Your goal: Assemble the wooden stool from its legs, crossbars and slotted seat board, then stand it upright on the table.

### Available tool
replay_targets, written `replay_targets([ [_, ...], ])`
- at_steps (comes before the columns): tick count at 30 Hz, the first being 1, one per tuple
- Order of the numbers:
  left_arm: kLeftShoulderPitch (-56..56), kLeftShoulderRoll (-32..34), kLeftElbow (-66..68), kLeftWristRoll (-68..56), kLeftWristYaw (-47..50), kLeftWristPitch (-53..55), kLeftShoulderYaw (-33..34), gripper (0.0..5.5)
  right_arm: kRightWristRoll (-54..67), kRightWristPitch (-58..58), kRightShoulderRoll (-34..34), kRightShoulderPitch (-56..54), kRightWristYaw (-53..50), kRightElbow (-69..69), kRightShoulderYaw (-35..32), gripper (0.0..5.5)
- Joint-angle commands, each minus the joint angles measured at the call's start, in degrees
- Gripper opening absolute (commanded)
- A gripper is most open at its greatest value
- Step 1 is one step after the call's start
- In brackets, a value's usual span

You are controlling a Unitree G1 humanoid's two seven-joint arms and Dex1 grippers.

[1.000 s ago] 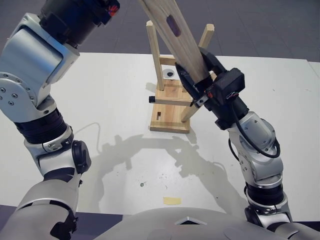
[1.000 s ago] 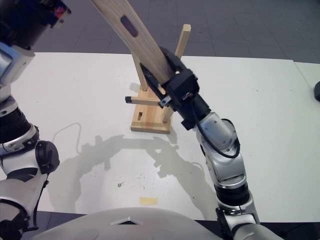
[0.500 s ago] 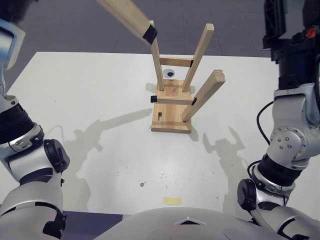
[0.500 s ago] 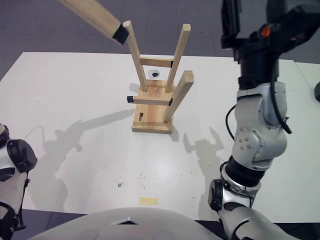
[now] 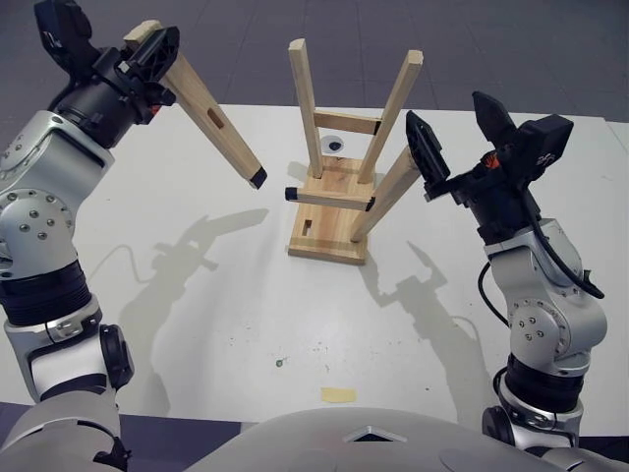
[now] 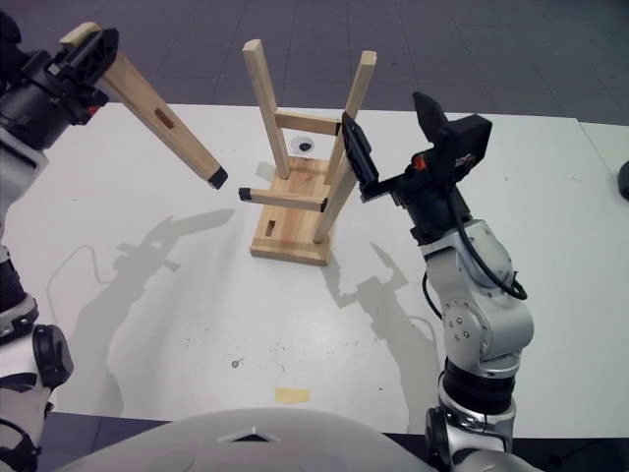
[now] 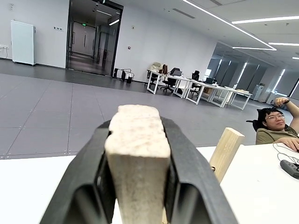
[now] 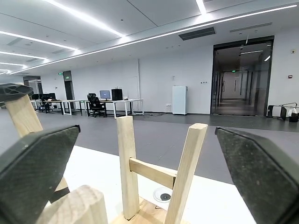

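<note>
1. Right fingers (image 5: 425,155) stand spread wide, gripping nothing, just beside the top of the nearest fitted leg (image 5: 385,195).
2. Left fingers (image 7: 187,168) clamp the upper end of a loose leg (image 5: 214,126); we note it slants down, its black-capped tip above the worktop (image 5: 197,324), left of the seat board (image 5: 329,239).
3. Seat board lies flat mid-worktop, three legs (image 5: 304,108) pointing up; we count two crossbars (image 5: 346,122), one joining two legs, the other with a free end.
</note>
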Motion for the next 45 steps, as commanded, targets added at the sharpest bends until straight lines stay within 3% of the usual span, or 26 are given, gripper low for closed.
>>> replay_targets([
  [1,-0.5,-0.5,0.3,2.1,-0.7,-0.4,0.8,1.02,7.5,-0.1,-1.1,-5.6,0.5,1.9,-6.3,5.40],
  [4,0.3,-0.8,-0.4,4.0,-0.7,-0.2,0.1,1.02,27.2,4.3,-3.0,-6.7,7.2,1.6,-9.4,5.40],
  [6,0.1,-1.8,0.9,5.9,0.0,-0.5,-1.2,1.02,31.2,7.1,-6.9,-5.7,13.5,2.2,-8.4,5.40],
  [13,0.2,-3.6,1.4,10.8,-1.4,-0.1,-3.7,1.02,18.2,5.9,-20.8,-5.8,35.2,15.9,0.6,5.40],
  [15,-0.1,-4.1,1.7,11.6,-1.8,-0.1,-3.9,1.02,14.9,4.3,-22.5,-7.1,39.0,18.4,2.9,5.40],
  [19,-0.4,-4.9,1.2,12.0,-2.6,0.5,-3.7,1.02,13.0,3.4,-21.6,-9.9,42.3,21.4,4.8,4.74],
  [34,2.0,-6.4,-2.4,8.1,-3.8,5.3,-0.1,1.02,19.6,10.8,-17.9,-1.4,33.3,10.6,4.1,2.46],
  [41,3.2,-7.2,-4.6,8.3,-1.0,6.8,0.7,1.02,10.3,6.7,-14.3,6.1,23.5,3.0,11.2,2.27],
  [45,5.7,-6.6,-7.0,6.3,-0.5,9.8,2.4,1.02,7.4,4.6,-10.1,6.9,16.0,2.3,12.0,2.23],
])
